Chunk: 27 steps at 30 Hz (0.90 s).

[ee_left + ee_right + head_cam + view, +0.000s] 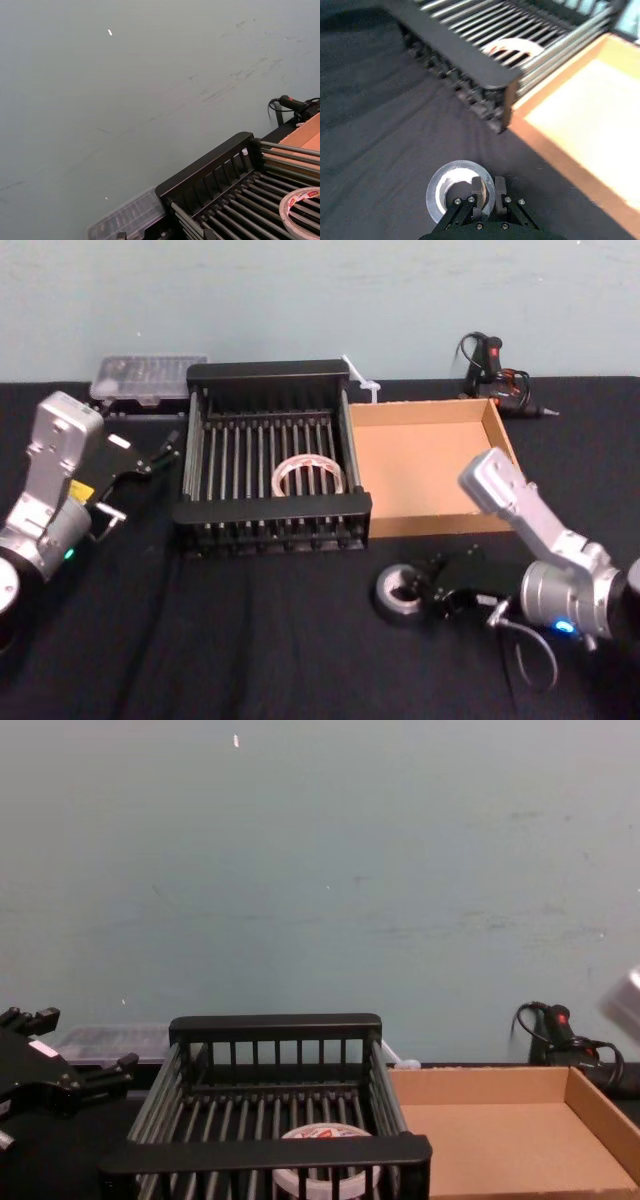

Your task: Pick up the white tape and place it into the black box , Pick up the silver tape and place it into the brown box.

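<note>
The silver tape is held above the black table in front of the brown box. My right gripper is shut on the roll's wall. In the right wrist view one finger sits inside the silver tape's hole and the other outside, with the right gripper pinching the rim. The white tape with red markings lies on the slatted floor of the black box, also seen as the white tape through the bars. My left gripper hovers open to the left of the black box.
A clear plastic case sits behind the black box at the back left. A black and red glue gun with its cable lies behind the brown box. The brown box touches the black box's right side. A pale wall closes off the back.
</note>
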Each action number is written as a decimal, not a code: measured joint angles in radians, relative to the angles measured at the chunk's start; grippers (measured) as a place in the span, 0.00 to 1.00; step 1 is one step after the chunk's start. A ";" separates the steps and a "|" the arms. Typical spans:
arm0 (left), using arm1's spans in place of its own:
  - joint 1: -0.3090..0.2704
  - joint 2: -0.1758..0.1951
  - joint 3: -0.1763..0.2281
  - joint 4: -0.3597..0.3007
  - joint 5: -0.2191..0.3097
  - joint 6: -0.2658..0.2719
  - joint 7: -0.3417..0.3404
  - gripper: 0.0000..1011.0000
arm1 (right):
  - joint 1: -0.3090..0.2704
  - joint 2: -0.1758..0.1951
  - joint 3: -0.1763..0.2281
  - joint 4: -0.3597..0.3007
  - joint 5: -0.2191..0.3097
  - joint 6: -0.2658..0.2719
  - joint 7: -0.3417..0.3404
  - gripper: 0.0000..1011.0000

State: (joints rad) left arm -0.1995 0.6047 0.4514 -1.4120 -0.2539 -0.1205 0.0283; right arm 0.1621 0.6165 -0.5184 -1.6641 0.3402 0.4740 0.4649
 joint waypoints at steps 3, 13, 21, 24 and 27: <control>0.000 0.000 0.000 0.000 0.000 0.000 0.000 0.99 | -0.010 -0.007 0.033 -0.008 0.011 -0.004 -0.026 0.16; 0.000 0.000 0.000 0.000 0.000 0.000 0.000 0.99 | -0.009 -0.037 0.126 -0.015 0.035 -0.017 -0.096 0.16; 0.000 0.000 0.000 0.000 0.000 0.000 0.000 0.99 | 0.036 -0.089 0.168 0.040 0.012 -0.017 -0.160 0.16; 0.000 0.000 0.000 0.000 0.000 0.000 0.000 0.99 | 0.052 -0.106 0.177 0.063 0.005 -0.014 -0.173 0.16; 0.000 0.000 0.000 0.000 0.000 0.000 0.000 0.99 | 0.071 -0.127 0.186 0.091 -0.001 -0.009 -0.186 0.16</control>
State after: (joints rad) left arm -0.1995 0.6047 0.4514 -1.4120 -0.2539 -0.1205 0.0283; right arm 0.2327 0.4895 -0.3322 -1.5729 0.3394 0.4649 0.2793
